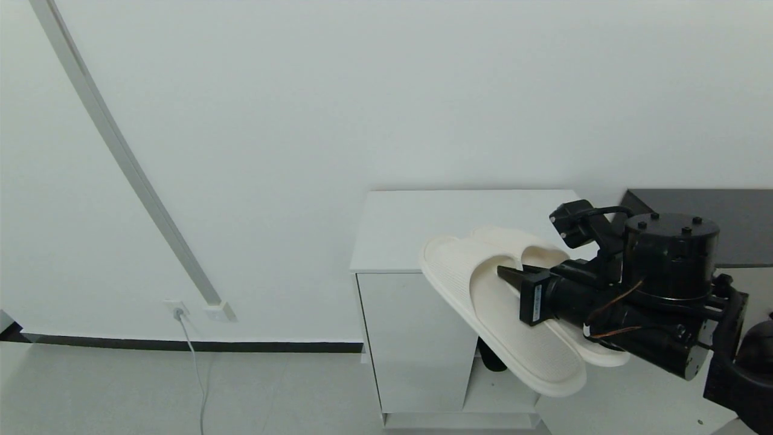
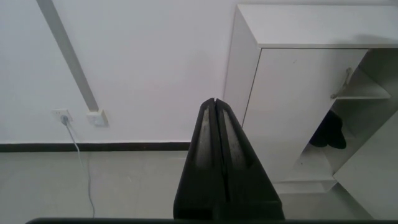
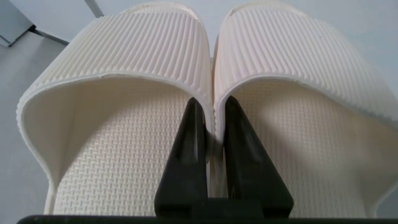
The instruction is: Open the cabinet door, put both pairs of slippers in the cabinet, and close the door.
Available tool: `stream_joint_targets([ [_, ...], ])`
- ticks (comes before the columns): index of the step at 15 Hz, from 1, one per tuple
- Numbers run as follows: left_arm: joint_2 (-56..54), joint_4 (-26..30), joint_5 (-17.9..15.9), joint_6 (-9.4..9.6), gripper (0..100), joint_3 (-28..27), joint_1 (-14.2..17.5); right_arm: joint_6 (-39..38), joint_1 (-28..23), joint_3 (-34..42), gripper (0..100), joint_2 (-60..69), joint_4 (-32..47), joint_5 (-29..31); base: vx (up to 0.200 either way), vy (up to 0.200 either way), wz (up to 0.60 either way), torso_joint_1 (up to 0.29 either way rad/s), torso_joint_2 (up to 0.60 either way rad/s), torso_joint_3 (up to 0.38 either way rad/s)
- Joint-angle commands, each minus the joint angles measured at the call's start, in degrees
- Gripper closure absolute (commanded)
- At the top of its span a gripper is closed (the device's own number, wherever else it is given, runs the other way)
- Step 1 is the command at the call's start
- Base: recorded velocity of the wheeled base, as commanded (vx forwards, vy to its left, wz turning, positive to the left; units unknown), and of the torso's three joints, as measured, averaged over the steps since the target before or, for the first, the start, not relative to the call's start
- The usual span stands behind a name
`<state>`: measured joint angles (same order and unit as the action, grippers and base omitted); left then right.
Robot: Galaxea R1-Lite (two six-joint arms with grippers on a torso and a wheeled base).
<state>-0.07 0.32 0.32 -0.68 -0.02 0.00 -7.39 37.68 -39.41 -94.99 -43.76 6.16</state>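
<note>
My right gripper is shut on a pair of cream slippers. One finger sits inside each slipper, pinching their touching side walls. It holds the pair in the air in front of the white cabinet, toes pointing up and towards the cabinet. The cabinet's right half stands open and shows shelves. A pair of black slippers stands upright on the lower shelf. My left gripper is shut with nothing in it, off to the cabinet's left and pointing at the wall.
A wall socket with a hanging cable sits low on the wall left of the cabinet. A grey trunking strip runs diagonally down to it. A dark tabletop lies right of the cabinet. Bare floor stretches to the left.
</note>
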Motion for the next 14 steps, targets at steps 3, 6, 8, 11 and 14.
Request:
stream_joint_targets([
  [3,0.07,-0.05,0.03,-0.02,100,0.02,0.00,0.00,0.73,0.39,100,0.68,0.08,0.08,0.000,0.000,0.00,0.000,0.00,0.000],
  [6,0.07,0.03,0.12,-0.11,100,-0.06,0.00,0.00,0.73,0.39,100,0.59,0.08,0.08,0.000,0.000,0.00,0.000,0.00,0.000],
  [8,0.07,0.03,0.21,-0.11,100,0.02,0.00,0.00,0.73,0.39,100,0.59,-0.01,0.08,0.000,0.000,0.00,0.000,0.00,0.000],
  [11,0.07,-0.05,0.21,-0.11,100,0.02,0.00,0.00,0.73,0.39,100,0.51,-0.01,0.17,0.000,-0.200,0.00,-0.001,0.00,0.002],
  [14,0.07,0.03,0.21,-0.11,100,0.02,0.00,0.09,0.73,0.39,100,0.59,-0.01,0.17,0.000,-0.200,0.00,0.012,0.00,0.002],
])
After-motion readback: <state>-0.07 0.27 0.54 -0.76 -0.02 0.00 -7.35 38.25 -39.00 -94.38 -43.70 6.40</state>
